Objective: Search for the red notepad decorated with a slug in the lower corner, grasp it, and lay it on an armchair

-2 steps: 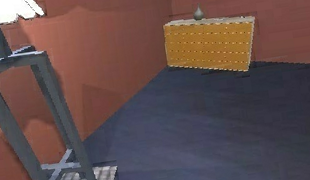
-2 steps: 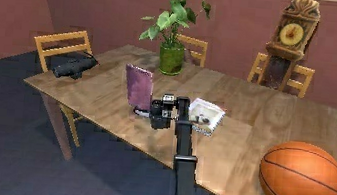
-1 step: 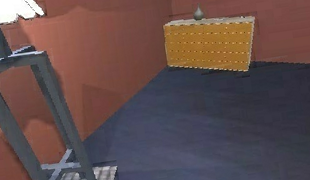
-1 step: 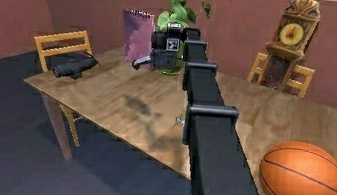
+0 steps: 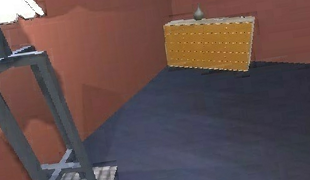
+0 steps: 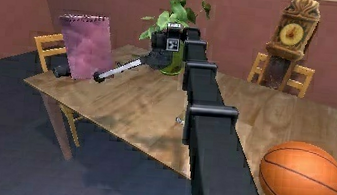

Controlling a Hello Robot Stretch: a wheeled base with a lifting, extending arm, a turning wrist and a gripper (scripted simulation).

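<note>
- The gripper (image 6: 152,46) hangs over the far part of the wooden table (image 6: 126,107), at the end of the dark arm (image 6: 210,119). A potted plant (image 6: 180,16) stands just behind it.
- How the jaws stand cannot be told. With the plant and tabletop behind them, I cannot tell whether they hold anything.
- The red notepad (image 6: 83,44) stands upright on the table, to the left of the jaws in the arm side view, right by them. No slug can be made out at its lower corner.
- Its long axis runs up and down and its broad face looks toward the camera, so 1 thin edge points toward the jaws.
- The pale thin rod (image 6: 119,70) is one of the gripper's own fingers, its dark tip reaching slantwise to the notepad.
- Judgement: the fingers are already at the notepad, and a sideways nudge could tip the standing pad.
- An orange basketball (image 6: 306,179) sits well to the right of the jaws, at the table's near end.
</note>
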